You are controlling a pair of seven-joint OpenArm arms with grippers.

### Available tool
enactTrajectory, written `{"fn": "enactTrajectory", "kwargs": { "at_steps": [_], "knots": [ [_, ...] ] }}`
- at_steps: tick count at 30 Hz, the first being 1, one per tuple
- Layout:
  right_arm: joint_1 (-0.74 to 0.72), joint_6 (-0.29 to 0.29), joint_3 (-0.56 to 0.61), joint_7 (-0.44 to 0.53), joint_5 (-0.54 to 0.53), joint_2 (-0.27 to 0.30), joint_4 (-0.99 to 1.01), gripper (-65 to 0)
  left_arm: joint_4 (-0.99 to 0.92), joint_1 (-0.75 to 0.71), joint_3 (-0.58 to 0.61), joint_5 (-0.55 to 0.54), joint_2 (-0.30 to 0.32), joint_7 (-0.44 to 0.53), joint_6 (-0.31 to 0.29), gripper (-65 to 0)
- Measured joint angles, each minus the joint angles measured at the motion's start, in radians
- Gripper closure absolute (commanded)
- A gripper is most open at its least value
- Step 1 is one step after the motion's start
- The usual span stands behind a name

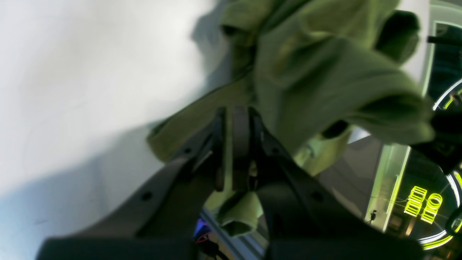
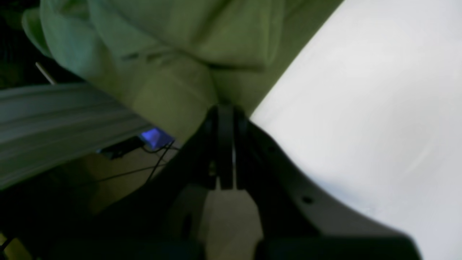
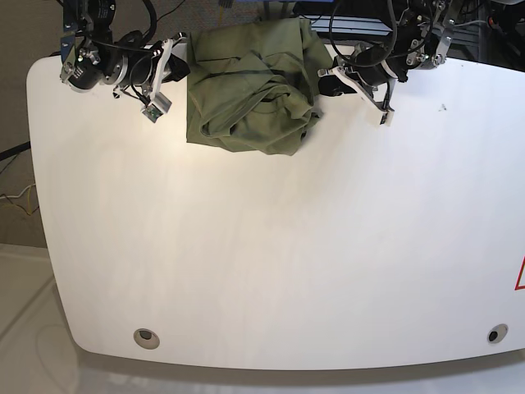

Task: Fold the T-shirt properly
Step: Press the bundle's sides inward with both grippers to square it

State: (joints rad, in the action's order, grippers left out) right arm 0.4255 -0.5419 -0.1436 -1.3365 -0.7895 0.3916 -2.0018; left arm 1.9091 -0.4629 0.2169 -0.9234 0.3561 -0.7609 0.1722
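Observation:
The olive-green T-shirt [image 3: 246, 90] lies bunched in a crumpled heap at the back edge of the white table [image 3: 287, 246], between my two grippers. On the heap's right side in the base view, my left gripper [image 3: 323, 80] is shut on nothing. The left wrist view shows the T-shirt [image 1: 317, 72] beyond the left gripper's [image 1: 236, 112] dark fingers. At the heap's upper left corner my right gripper [image 3: 182, 51] is shut too. In the right wrist view its tips [image 2: 225, 108] hover above the T-shirt's [image 2: 173, 43] edge.
Both arms sit along the table's back edge, with cables and dark equipment [image 3: 361, 12] behind them. A metal rail [image 2: 54, 108] runs beyond that edge. Two small round holes [image 3: 146, 336] [image 3: 492, 334] mark the front corners. A red mark [image 3: 520, 275] shows at the right edge.

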Motion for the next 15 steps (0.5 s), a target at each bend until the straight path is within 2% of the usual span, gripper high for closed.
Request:
{"fn": "enactTrajectory", "kwargs": {
  "at_steps": [3,7,9,15],
  "knots": [
    [-0.001,0.000,0.053,0.000,0.007,0.003,0.000,0.0,-0.012,0.001,-0.002,0.013,-0.017,0.002,0.000,-0.9],
    [0.000,0.000,0.114,0.038,-0.002,-0.001,0.000,0.0,-0.021,0.001,0.000,0.139,-0.058,0.001,0.000,-0.9],
    [-0.001,0.025,0.151,0.054,0.000,0.002,0.000,0.0,-0.023,0.000,0.000,0.201,-0.085,0.002,0.000,-0.9],
    [-0.020,0.150,0.259,0.079,0.030,0.002,0.002,0.0,-0.036,0.002,0.000,0.330,-0.154,0.002,-0.006,-0.9]
  ]
}}
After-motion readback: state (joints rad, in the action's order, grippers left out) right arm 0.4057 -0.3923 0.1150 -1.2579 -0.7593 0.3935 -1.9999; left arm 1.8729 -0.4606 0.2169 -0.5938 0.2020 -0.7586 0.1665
